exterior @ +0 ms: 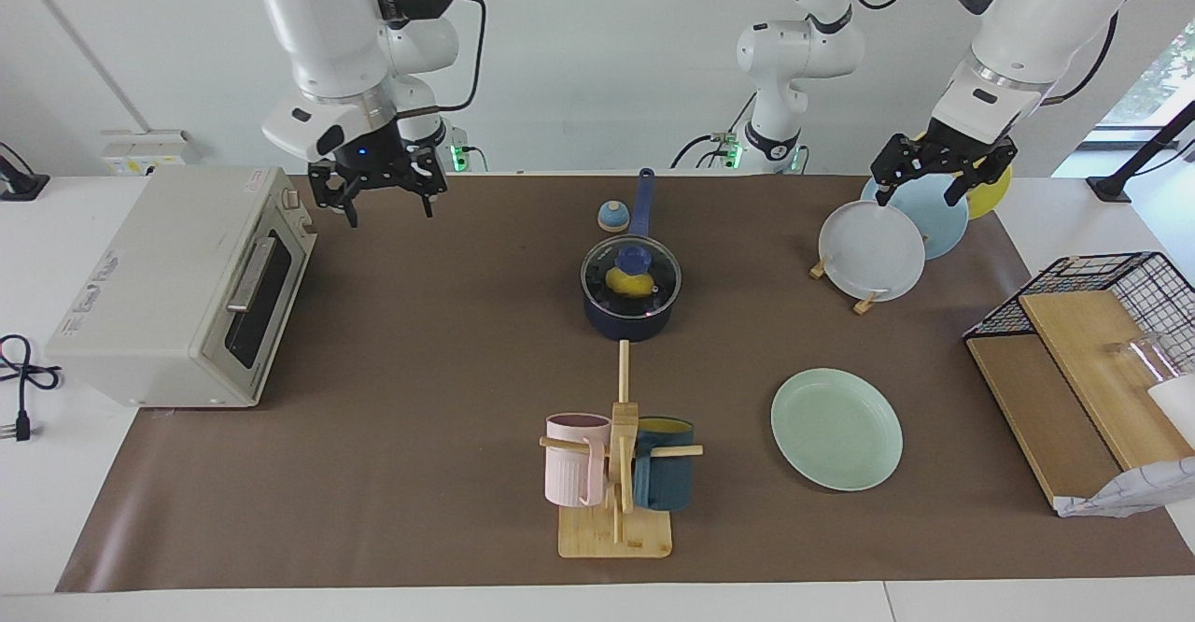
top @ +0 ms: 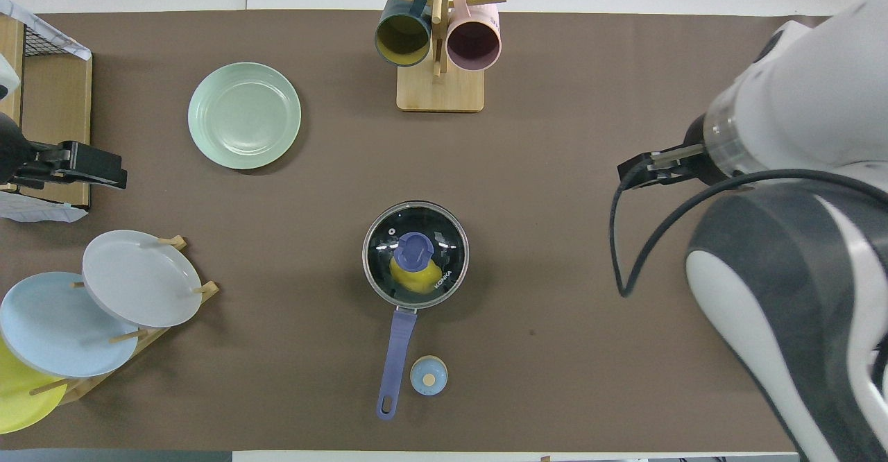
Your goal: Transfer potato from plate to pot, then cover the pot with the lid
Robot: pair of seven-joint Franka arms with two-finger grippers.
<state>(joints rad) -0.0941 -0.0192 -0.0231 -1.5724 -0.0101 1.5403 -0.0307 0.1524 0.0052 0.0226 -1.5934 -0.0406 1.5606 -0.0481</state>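
Potato (exterior: 627,282) sits in the lidded pot (exterior: 629,316); the fragile glass lid (exterior: 631,275) lifts by its knob; both hands, left (exterior: 939,171) and right (exterior: 380,186), hang spread and empty.

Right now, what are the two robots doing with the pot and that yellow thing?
Nothing is being held at this moment. The potato already sits inside the pot, and the lid is on top, so you see it through the glass. The plate lies bare, farther from the robots than the pot. The left hand hangs open near the upright plates in the rack, and the right hand hangs open beside the toaster oven. The job looks finished.
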